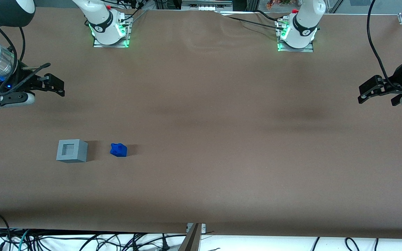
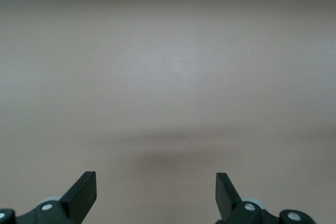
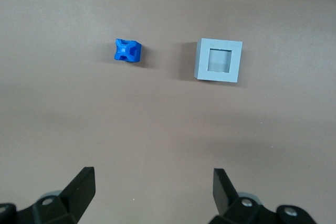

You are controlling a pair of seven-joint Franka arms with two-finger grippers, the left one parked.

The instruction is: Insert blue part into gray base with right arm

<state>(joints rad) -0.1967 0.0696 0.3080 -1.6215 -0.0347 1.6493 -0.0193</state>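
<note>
The gray base [image 1: 72,151] [image 3: 219,60] is a light-gray cube with a square recess in its top, standing on the brown table toward the working arm's end. The blue part [image 1: 118,150] [image 3: 127,51] lies on the table beside it, a small gap between them. My right arm's gripper [image 1: 56,84] [image 3: 152,184] hangs above the table at the working arm's end, farther from the front camera than both objects. Its fingers are spread wide with only bare table between them. In the wrist view both objects lie well ahead of the fingertips.
The table is covered by a brown mat [image 1: 222,139]. Two arm bases [image 1: 109,26] with green lights stand along the edge farthest from the front camera. Cables [image 1: 82,240] hang below the nearest edge.
</note>
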